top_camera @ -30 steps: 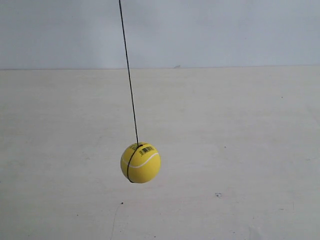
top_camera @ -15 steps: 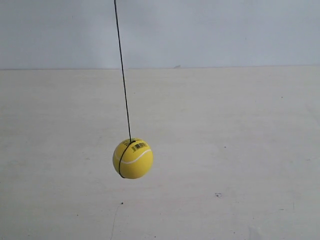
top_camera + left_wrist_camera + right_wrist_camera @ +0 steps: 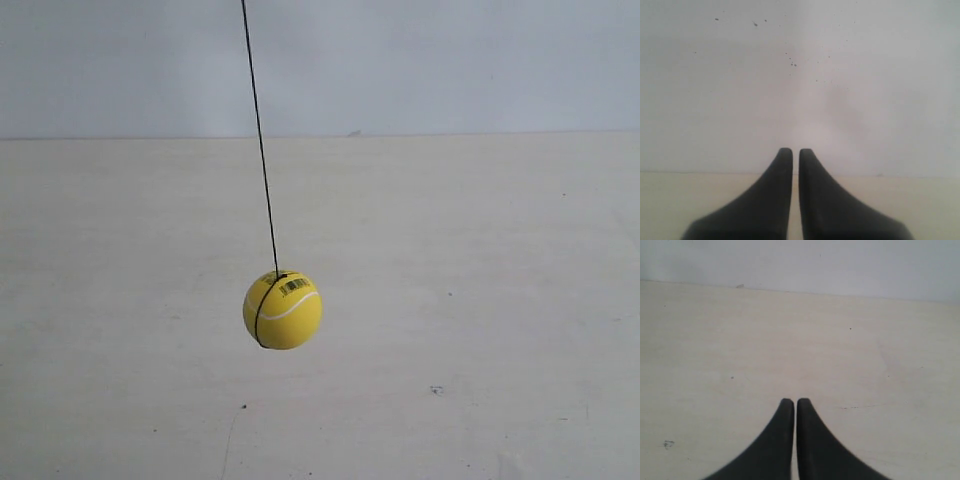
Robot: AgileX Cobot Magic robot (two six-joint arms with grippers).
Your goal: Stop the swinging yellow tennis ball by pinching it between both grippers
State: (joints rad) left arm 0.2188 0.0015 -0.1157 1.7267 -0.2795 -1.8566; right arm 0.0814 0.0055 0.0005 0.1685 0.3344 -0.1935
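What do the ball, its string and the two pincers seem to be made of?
Ball: smooth, faintly shiny yellow skin with no fuzz showing, so perhaps rubber or foam rather than felt. String: thin dark line, thread or wire, too fine to tell. Left pincer and right pincer: matte black, likely plastic or rubber.

yellow tennis ball [image 3: 283, 310] swung back right, string [image 3: 261, 150] shifted too

Bright yellow ball [image 3: 283, 309], with a white curved seam [image 3: 290, 311] sweeping across it, a black-barred sticker [image 3: 294, 287] near the top and a thin dark string [image 3: 262, 150] looping round it. Left gripper [image 3: 795, 151]: plain black fingers [image 3: 775, 200], and beyond their tips a pale grey wall [image 3: 865, 75] flecked with dark specks. Right gripper [image 3: 795, 401] is black too, and past its fingertips lies a cream table [image 3: 880, 365] with a few tiny dark marks.
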